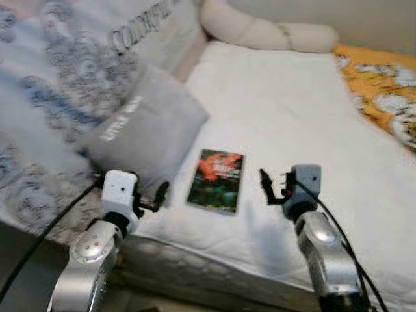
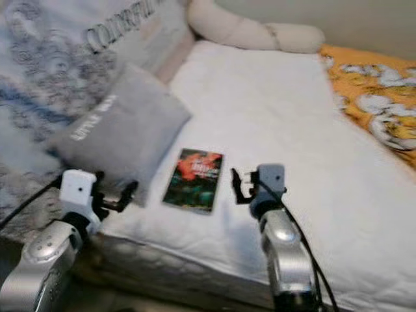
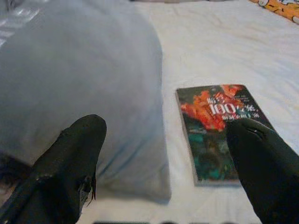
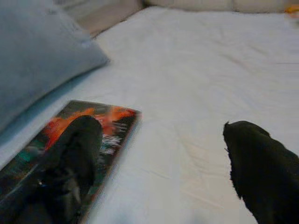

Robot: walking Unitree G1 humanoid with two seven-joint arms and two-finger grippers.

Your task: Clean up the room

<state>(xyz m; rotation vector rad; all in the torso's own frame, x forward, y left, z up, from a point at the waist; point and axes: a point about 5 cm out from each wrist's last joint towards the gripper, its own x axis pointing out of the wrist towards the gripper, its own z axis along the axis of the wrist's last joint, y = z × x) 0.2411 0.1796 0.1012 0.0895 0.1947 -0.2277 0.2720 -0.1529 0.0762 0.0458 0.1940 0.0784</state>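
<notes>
A book (image 1: 216,180) lies flat on the white bed (image 1: 286,110) near its front edge, with open sheet beyond and to its right. A grey pillow (image 1: 146,133) crowds its left side. The left gripper (image 1: 156,197) and right gripper (image 1: 268,185) flank the book, both spread apart and holding nothing. An orange blanket (image 1: 383,91) lies far right.

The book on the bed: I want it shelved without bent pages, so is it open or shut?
Shut. The book lies flat on the white mattress, front cover up, no pages spread.
</notes>
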